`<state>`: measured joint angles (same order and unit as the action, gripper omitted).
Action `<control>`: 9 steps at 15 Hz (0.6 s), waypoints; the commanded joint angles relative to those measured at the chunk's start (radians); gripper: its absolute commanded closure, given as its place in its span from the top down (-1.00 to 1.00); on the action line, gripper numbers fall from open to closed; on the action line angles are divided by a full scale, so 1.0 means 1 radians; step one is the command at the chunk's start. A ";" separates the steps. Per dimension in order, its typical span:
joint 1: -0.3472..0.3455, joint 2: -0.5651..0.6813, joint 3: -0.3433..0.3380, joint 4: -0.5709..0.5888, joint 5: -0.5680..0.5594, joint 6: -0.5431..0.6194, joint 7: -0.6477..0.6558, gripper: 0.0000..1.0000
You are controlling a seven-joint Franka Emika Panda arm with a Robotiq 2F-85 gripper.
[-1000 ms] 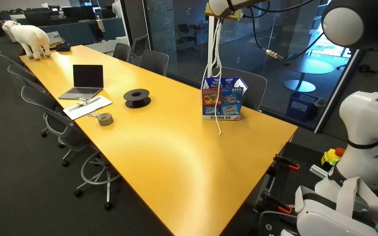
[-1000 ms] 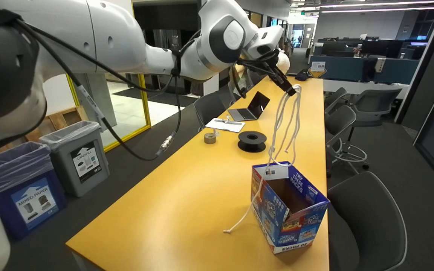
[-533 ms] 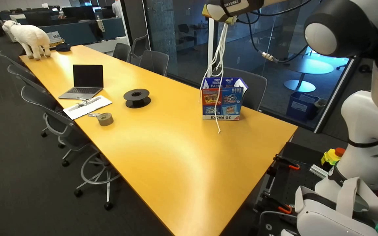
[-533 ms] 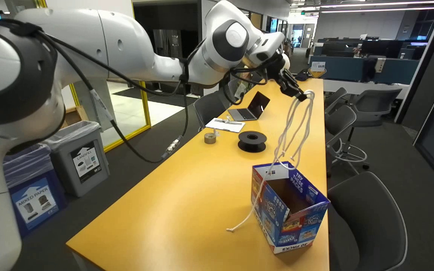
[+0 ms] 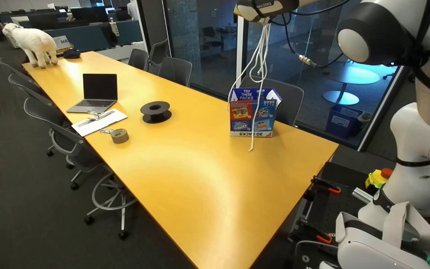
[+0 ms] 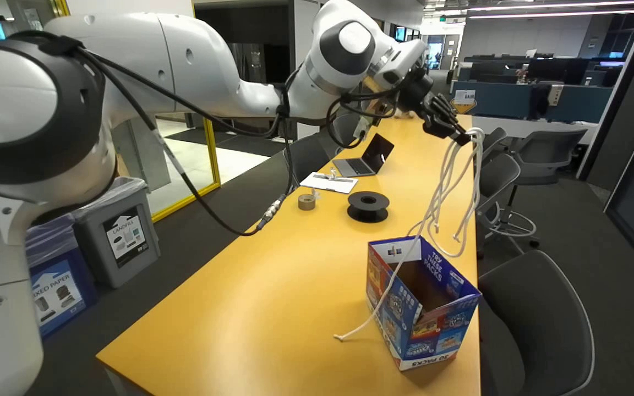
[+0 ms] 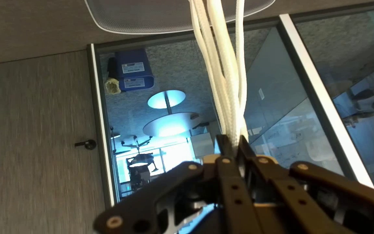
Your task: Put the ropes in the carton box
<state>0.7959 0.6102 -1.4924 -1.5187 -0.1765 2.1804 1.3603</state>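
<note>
The job looks about half done: the ropes [image 7: 230,71] are picked up but not yet put away. The gripper [image 7: 233,143] pinches them in a bunch near their top, pressed in from both sides, and the strands dangle beneath it in loose loops. The carton box [image 6: 413,316] stands upright on the counter [image 6: 251,308], lower than the gripper and apart from it, its mouth facing up. No rope shows in the part of its inside that can be seen. In both exterior views a long strand runs down from the gripper past the outside of the box, its tip lying on the counter; whether it touches the wall is hard to tell. Left to do, it seems: bring the bunch over the mouth, lower it, draw that stray strand inside, and let go.
</note>
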 commanded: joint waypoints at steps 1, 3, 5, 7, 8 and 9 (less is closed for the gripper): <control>0.007 0.029 -0.040 0.102 -0.010 -0.084 0.041 -0.85; 0.023 0.029 -0.062 0.133 -0.008 -0.107 0.070 -0.86; 0.040 0.022 -0.076 0.159 -0.004 -0.123 0.096 -0.86; 0.049 0.023 -0.089 0.179 -0.005 -0.131 0.119 -0.85; 0.057 0.022 -0.096 0.186 -0.006 -0.134 0.131 -0.86; 0.064 0.025 -0.103 0.195 -0.009 -0.140 0.144 -0.86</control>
<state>0.8440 0.6124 -1.5580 -1.3679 -0.1765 2.0711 1.4532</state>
